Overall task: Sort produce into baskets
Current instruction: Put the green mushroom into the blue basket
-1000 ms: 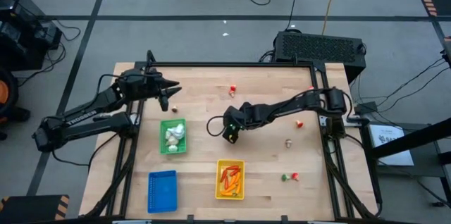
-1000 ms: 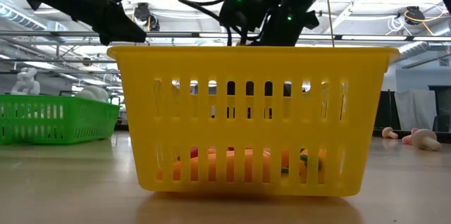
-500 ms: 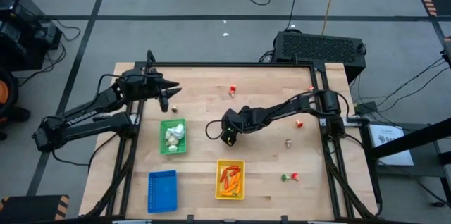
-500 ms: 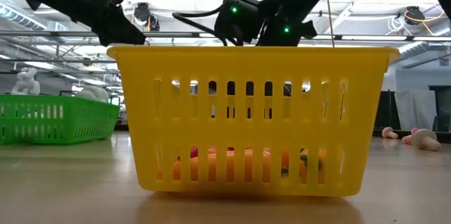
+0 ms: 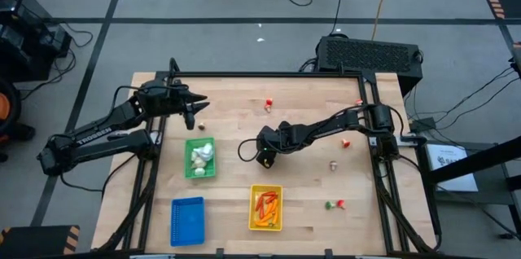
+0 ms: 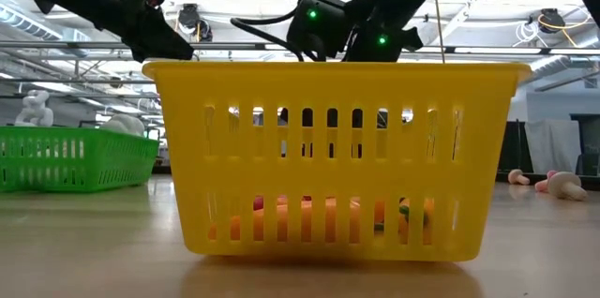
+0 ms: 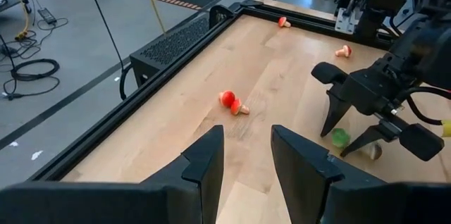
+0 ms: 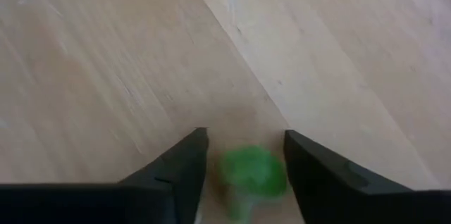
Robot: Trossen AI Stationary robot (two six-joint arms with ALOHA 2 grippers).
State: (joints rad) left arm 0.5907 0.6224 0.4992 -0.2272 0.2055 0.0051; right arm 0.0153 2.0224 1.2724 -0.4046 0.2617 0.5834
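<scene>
A: What's the setting?

B: A workshop floor with cables around a pale wooden tabletop (image 5: 309,100). The piece in play is a small green toy vegetable with a pale stem (image 8: 252,172), lying on bare wood near the middle of the tabletop.

A: And which way does it lie from the gripper?

B: Directly below and between the spread fingers of the right gripper (image 8: 243,160). In the right wrist view a dark finger (image 8: 182,166) stands on either side of it, not touching it. In the left wrist view the same gripper (image 7: 354,134) straddles the green piece (image 7: 340,137), released, its tips near the wood.

A: Its long axis?

B: Too blurred to say. The jaws already bracket it, so I judge the next move needs only a short drop and a close.

A: The other arm?

B: The left gripper (image 5: 195,111) waits at the far left edge, fingers apart and empty, well away; the right one is plainly nearer.

A: Where might the piece go?

B: I can't tell. The green plastic basket (image 5: 186,171) holds white bulbs (image 5: 200,156), the yellow plastic basket (image 5: 252,223) orange carrots (image 5: 265,205), and the blue plastic basket (image 5: 187,220) looks bare. Small red-and-white pieces (image 5: 267,104) lie scattered on the tabletop.
</scene>
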